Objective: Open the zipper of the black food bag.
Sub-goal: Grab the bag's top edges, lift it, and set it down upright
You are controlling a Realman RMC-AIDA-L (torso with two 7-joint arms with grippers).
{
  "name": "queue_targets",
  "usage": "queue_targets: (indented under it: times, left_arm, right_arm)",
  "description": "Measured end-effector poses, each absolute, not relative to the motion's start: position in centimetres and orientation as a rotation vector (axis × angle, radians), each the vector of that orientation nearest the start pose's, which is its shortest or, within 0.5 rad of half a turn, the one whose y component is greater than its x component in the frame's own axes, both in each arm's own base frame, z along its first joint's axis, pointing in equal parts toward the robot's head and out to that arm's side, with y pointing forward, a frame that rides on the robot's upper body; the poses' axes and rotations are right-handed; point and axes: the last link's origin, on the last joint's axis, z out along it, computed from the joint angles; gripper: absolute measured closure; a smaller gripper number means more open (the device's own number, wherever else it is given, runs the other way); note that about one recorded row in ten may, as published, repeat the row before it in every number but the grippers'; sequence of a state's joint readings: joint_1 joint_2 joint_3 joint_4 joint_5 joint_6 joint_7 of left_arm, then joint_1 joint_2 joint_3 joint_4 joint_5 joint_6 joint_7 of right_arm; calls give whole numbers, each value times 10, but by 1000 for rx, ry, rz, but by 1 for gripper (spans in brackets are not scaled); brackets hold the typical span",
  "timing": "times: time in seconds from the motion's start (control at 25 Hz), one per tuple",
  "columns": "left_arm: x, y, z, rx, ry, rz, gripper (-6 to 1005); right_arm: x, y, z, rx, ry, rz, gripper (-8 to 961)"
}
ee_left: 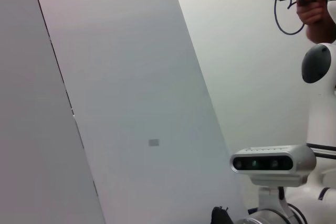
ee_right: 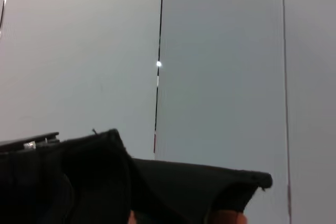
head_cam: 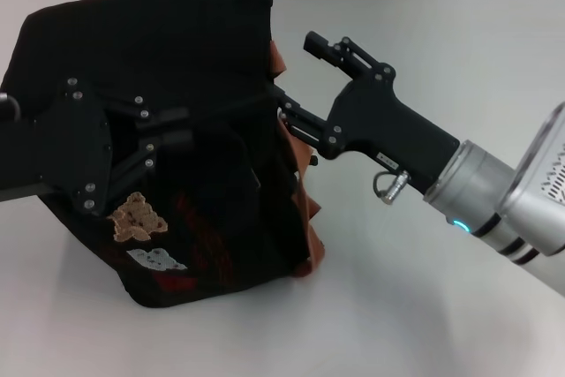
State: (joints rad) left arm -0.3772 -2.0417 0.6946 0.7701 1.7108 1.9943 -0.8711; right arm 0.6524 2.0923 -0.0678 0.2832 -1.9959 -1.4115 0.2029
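White desk (head_cam: 424, 306) carrying black food bag (head_cam: 194, 50); my left gripper (head_cam: 181, 130) pinching its top fabric, my right gripper (head_cam: 291, 81) spreading wide beside orange-brown trim (head_cam: 305, 192).

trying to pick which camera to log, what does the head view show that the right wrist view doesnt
Only the head view shows the whole black food bag on the white table, its bear patch and orange-brown trim, the left hand over the bag and the right hand at the bag's edge. Both views show the panelled wall beyond. Both show the bag's black fabric.
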Motion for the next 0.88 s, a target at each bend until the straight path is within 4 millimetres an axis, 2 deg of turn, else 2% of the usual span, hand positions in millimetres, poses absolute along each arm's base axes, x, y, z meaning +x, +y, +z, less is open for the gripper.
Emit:
queue_targets:
  times: [0.48,0.88]
  left_arm:
    - [-250,269,59,-2604,283,-1054,904]
    - [-249,271,57,-2601,275,-1065,904]
  right_arm:
    - [202,286,-96,-2244,137,1196,199]
    - [201,280,-105,-2332,49,1154,199]
